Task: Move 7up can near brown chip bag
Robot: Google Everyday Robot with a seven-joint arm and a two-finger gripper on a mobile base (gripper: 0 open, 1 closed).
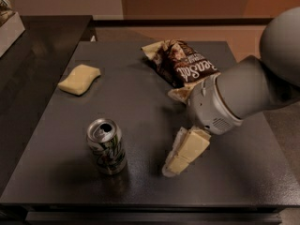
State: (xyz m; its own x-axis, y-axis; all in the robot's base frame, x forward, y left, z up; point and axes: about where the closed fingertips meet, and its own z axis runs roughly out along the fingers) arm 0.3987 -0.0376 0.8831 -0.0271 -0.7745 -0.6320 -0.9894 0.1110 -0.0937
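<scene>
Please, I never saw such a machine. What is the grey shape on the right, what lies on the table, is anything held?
The grey shape is a robot arm, reaching in from the right. At its end is the cream gripper, the grasping part; it is low over the dark table, right of the 7up can and apart from it, with nothing in it. One camera looks down on the table. The can stands upright at the front, the brown chip bag lies at the back, a pale yellow sponge at the left.
</scene>
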